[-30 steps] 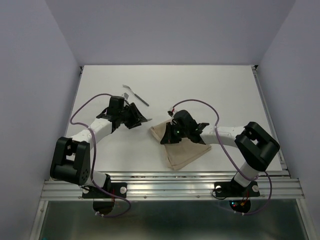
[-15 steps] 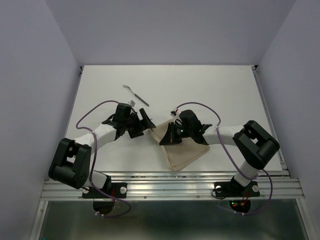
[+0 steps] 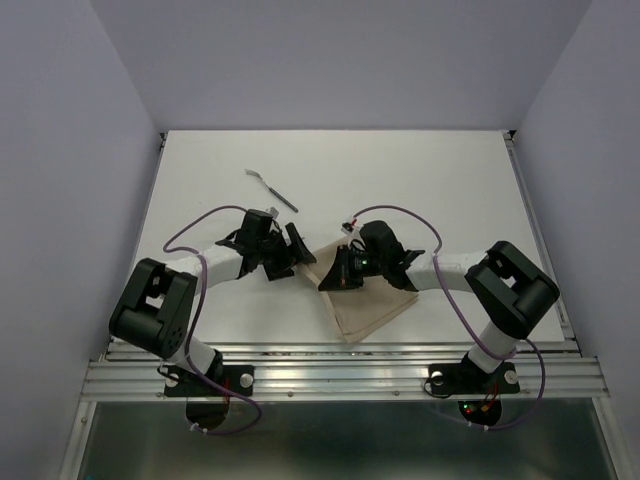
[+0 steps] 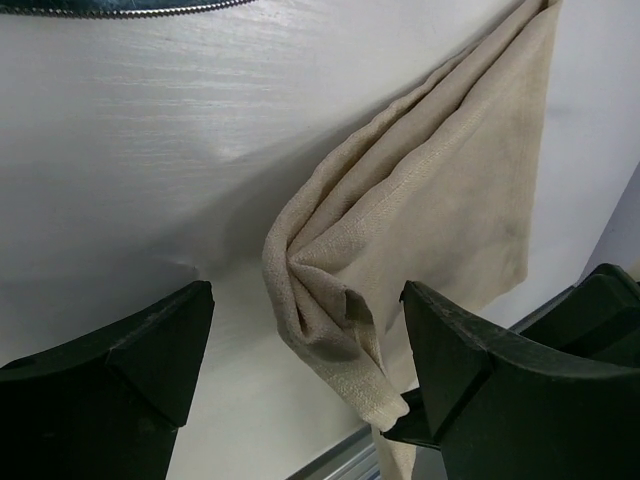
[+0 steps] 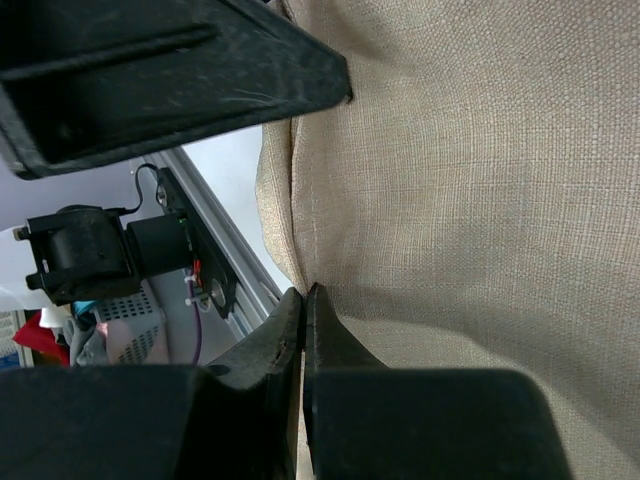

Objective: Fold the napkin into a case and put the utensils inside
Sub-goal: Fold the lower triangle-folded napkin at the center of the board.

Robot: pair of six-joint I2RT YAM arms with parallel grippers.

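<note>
Plain beige-tan cloth napkin [image 3: 368, 303] lies folded on the white surface [image 3: 430, 190] near its front edge, between the two arms, one corner pointing at the metal rail [image 3: 340, 362]. The top view gives the layout only; the napkin's upper left part is covered by both black wrists. The left wrist view shows what the top misses: that corner [image 4: 330, 300] is bunched into soft pleats and raised off the surface, the rest [image 4: 470, 190] running flat away. Left end effector [image 4: 305, 315] is spread wide, one black finger on each side of the bunch, not touching the cloth; in the top view [image 3: 291, 256] it sits just beside the napkin's left edge. Right end effector [image 5: 303, 297] has its fingers pressed together, pinching a fold at the napkin hem [image 5: 300, 150]; this is clear only in the right wrist view, since from above [image 3: 339, 273] the tips are hidden. One slim silvery-grey utensil [image 3: 272, 188] lies behind the left gripper, left of centre toward the back of the surface, seen only from above and too small to tell its type. Purple cables [image 3: 195, 232] loop over both arms.
</note>
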